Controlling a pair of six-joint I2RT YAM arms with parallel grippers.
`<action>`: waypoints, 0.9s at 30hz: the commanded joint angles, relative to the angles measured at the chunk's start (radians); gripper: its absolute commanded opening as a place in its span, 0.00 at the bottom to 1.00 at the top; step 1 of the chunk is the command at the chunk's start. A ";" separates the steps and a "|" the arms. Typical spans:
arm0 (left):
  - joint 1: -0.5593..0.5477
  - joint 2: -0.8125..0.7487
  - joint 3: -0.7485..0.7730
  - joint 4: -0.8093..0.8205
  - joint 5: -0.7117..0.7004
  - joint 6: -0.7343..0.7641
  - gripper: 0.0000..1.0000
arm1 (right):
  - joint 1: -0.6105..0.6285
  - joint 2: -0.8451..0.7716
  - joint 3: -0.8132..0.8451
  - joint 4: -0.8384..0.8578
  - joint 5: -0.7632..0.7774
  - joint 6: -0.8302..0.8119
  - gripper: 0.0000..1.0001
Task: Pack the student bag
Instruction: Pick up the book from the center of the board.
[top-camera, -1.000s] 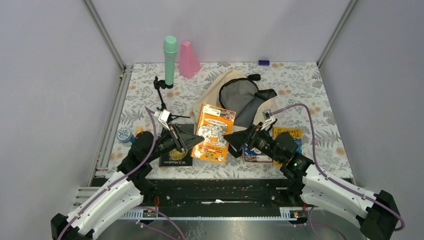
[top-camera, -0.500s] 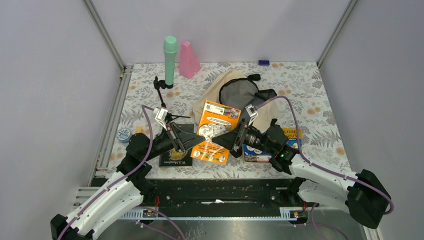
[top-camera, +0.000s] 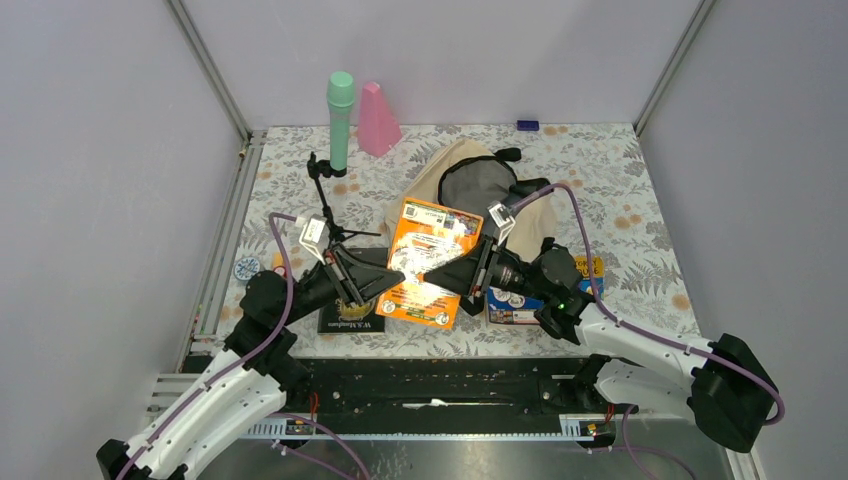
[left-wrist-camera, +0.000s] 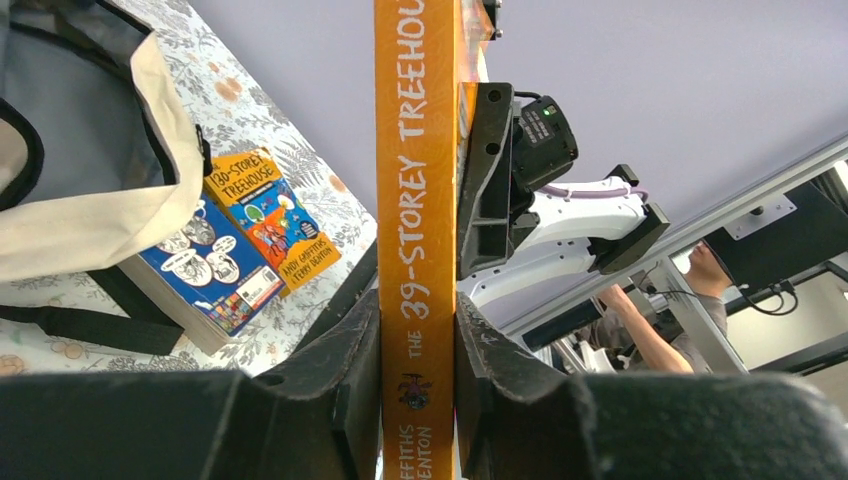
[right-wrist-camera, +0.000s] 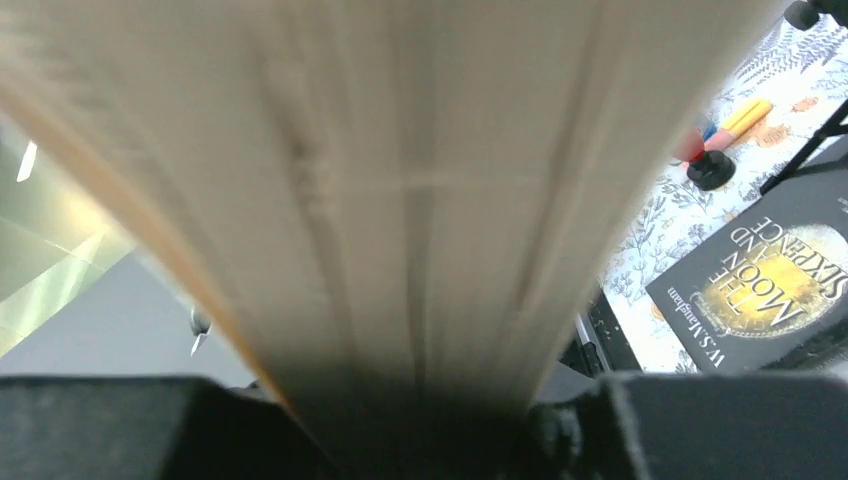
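Both jaws pinch the orange book (top-camera: 430, 250), the student bag (top-camera: 476, 186) just beyond them.

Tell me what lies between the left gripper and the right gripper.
The orange book: left gripper clamps its spine, right gripper has its jaws around the page edge. Top external view shows it.

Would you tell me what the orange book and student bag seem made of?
The orange book looks like paper pages in a smooth card cover, judging by its printed spine. The student bag looks like matte cream canvas; it sags softly.
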 joint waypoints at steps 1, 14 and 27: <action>0.004 0.010 0.069 0.079 -0.042 0.038 0.00 | -0.001 -0.008 0.033 0.103 -0.044 0.031 0.31; 0.004 0.131 0.319 -0.437 -0.269 0.451 0.99 | -0.115 -0.202 0.082 -0.476 0.223 -0.170 0.00; -0.023 0.636 0.496 -0.275 -0.339 0.376 0.99 | -0.514 -0.302 0.184 -0.942 0.412 -0.339 0.00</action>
